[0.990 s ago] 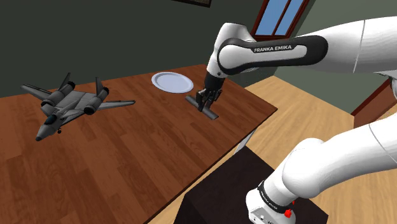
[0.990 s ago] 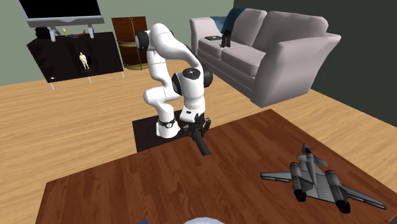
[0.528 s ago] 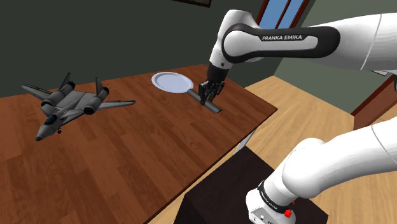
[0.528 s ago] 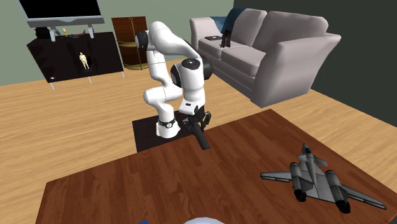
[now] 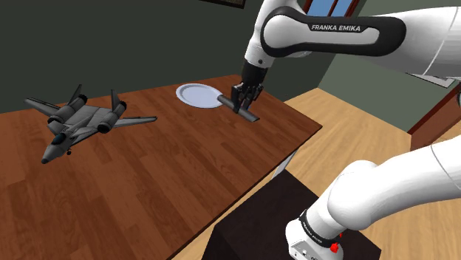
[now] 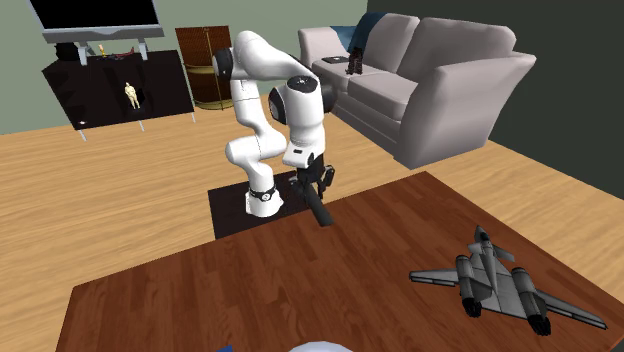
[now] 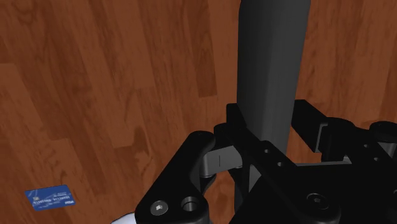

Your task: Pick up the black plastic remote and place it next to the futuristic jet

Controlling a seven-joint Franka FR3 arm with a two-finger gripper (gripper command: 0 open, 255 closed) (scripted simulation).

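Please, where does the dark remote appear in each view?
Shoulder view: remote upper middle, in the gripper, just right of the white plate.
Second exterior view: remote at centre, below the arm.
Wrist view: remote clasped in the gripper.
Shared landmark: the wooden table.

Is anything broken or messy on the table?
Nothing looks broken or spilled. The grey jet stands level on the wooden table, the white plate lies flat, and a blue card lies flat on the wood. The dark remote hangs slanted just because the gripper clasps it.
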